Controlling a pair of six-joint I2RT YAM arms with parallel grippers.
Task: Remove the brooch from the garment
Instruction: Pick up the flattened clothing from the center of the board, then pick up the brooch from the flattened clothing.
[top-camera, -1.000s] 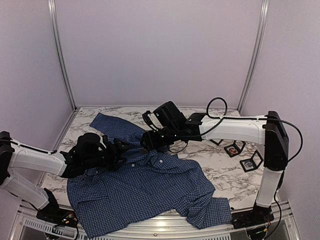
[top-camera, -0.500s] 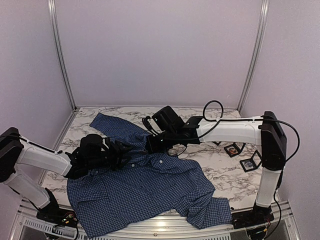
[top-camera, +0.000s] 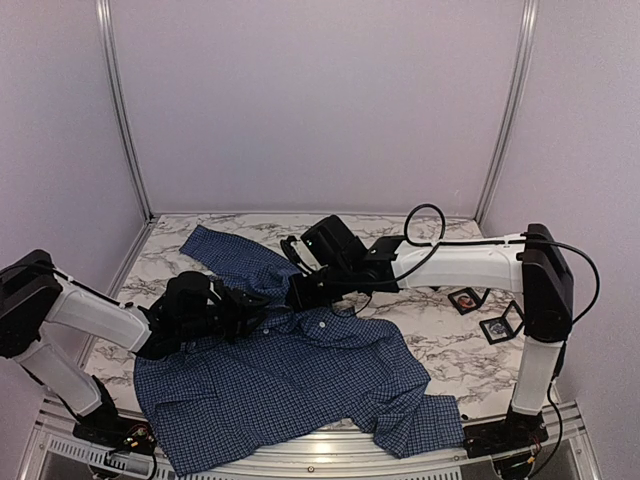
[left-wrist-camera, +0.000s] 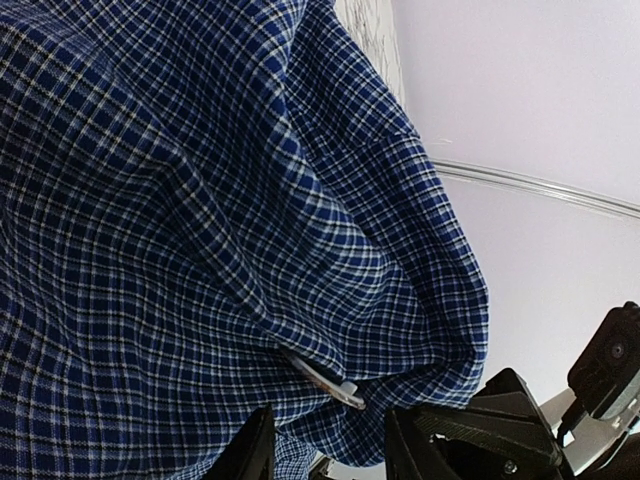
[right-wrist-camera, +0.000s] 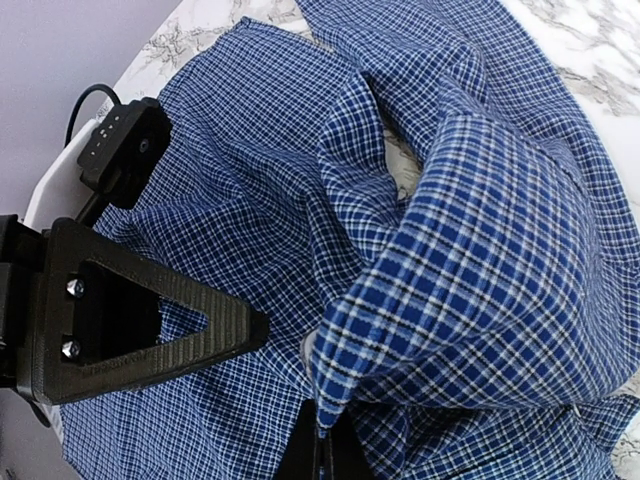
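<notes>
Right wrist view: your right gripper (right-wrist-camera: 322, 450) clamps the garment (right-wrist-camera: 480, 250); left gripper (left-wrist-camera: 330, 445) stands open and empty; brooch's pale pin showing at a raised fold, removal apparently outstanding.

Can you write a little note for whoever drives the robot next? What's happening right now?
Right gripper: shut, pinching a raised fold of the shirt.
Left gripper: jaws apart with nothing between them.
Brooch: partly visible. Its pale metal pin peeks from the raised fold.
Done: shirt gripped.
To do: take the brooch off.
</notes>
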